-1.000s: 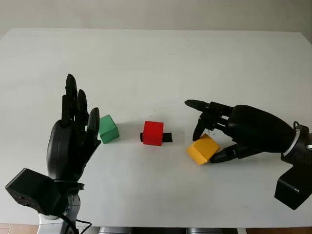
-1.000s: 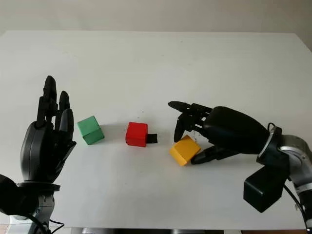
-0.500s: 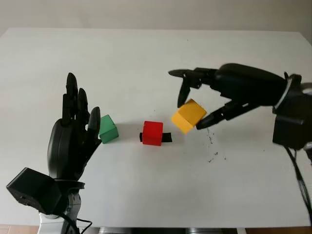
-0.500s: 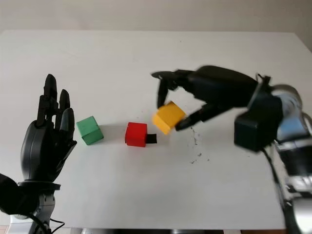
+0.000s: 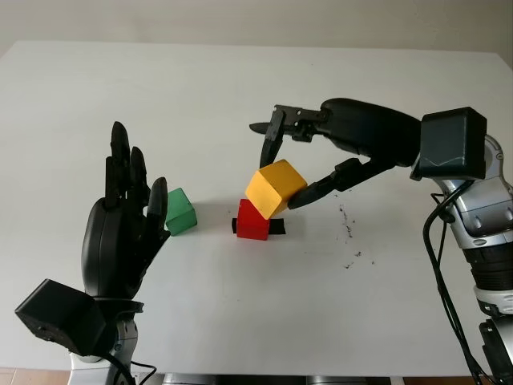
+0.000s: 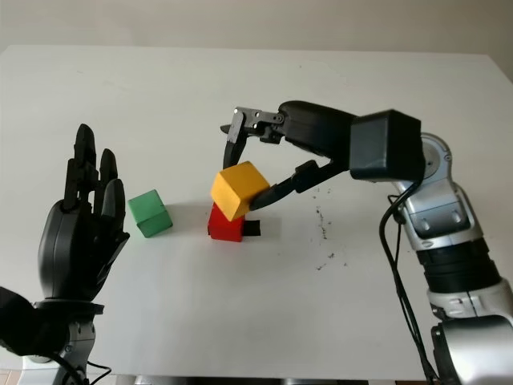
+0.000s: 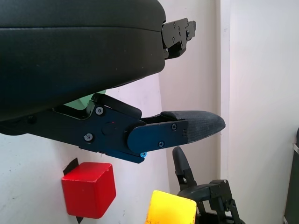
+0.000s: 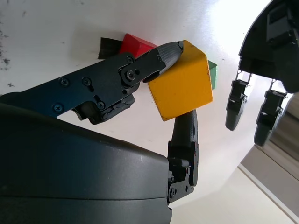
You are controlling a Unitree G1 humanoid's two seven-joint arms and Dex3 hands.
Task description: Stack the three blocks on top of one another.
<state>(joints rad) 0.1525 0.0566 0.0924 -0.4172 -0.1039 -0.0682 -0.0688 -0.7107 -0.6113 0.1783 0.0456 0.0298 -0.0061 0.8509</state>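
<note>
White table point(image 5: 240, 88), wide. Right hand point(image 5: 292, 164) clamped on tilted yellow block point(image 5: 275, 188), held just above red block point(image 5: 253, 220). Left hand point(image 5: 120, 237) open, near left, beside green block point(image 5: 179, 211). First stacking step, seemingly; next: level yellow, lower squarely onto red, release.

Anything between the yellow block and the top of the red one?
Nothing visible. The right robot hand holds the yellow block tilted, just above the red block, whose top carries nothing. The green block sits apart, toward the open left robot hand, which is off the path.
</note>
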